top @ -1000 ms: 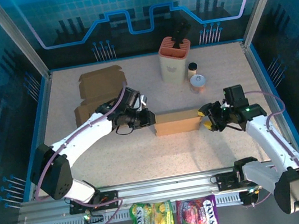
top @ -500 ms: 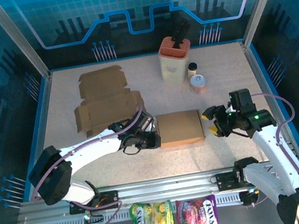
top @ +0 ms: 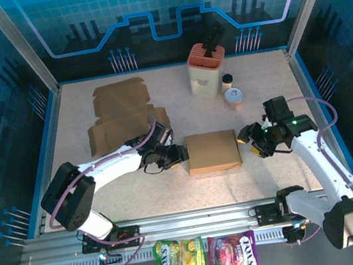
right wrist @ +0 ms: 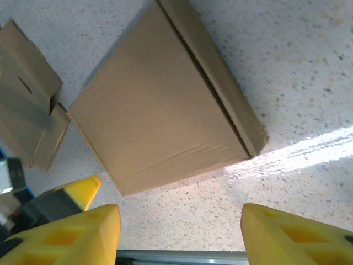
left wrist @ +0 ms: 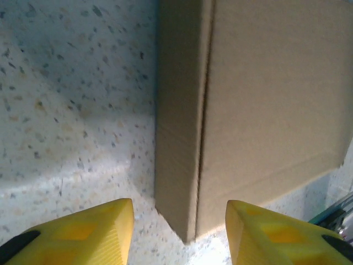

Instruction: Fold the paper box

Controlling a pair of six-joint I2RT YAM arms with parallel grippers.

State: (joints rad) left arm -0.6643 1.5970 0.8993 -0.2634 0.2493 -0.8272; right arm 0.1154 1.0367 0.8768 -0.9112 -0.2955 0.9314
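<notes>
Left rear of the speckled table (top: 172, 190): flat, unfolded cardboard blanks (top: 123, 111). Stretched low over the surface, left gripper (top: 179, 157), yellow wedge fingers (left wrist: 110, 226) spread. Just beyond, mid-table toward the near edge: closed paper box (top: 213, 151), brown, matte, rectangular. Angled down beside its right edge, right gripper (top: 250, 142), likewise spread.

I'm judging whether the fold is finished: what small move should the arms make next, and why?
Probably ease the left gripper back from the brown cardboard box. It lies flat and closed; the left gripper's jaws stand open at its left edge, holding nothing, and the right gripper is open and apart on its right.
</notes>
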